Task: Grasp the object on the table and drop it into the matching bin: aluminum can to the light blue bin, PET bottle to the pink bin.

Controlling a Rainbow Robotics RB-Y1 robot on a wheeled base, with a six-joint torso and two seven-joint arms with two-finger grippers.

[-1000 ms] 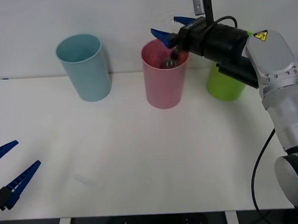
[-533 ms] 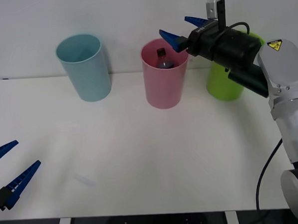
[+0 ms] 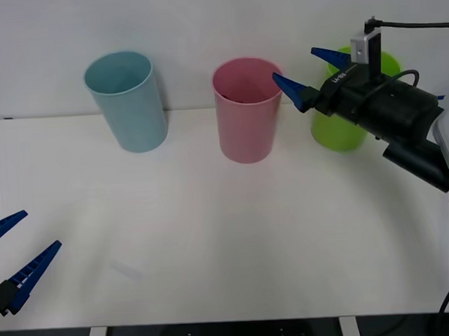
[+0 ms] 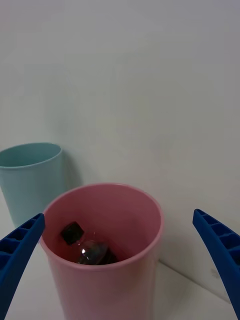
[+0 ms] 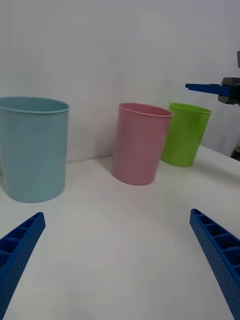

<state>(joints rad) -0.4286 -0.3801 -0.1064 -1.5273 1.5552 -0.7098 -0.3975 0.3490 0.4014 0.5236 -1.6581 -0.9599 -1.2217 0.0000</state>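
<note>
Bottle (image 4: 85, 246) lies inside the pink bin (image 3: 246, 111), so the drop looks done and the step in hand reads as the retreat. In the right wrist view it rests low in the bin, leaning, its long axis tilted with the black cap toward the blue bin (image 3: 127, 100) side and the dark body lower against the wall; how steeply it leans I cannot tell. The right gripper (image 3: 304, 76) hangs in the air between the pink bin's rim and the green bin (image 3: 344, 128), its fingers spread wide and holding nothing. The left gripper (image 3: 11, 256) is parked in the air at the table (image 3: 213, 236) edge on the robot's left, also spread wide and empty. Judging from this, the next move calls only for drawing the right arm clear without clipping the green bin just behind it, or the pink rim beside it.
</note>
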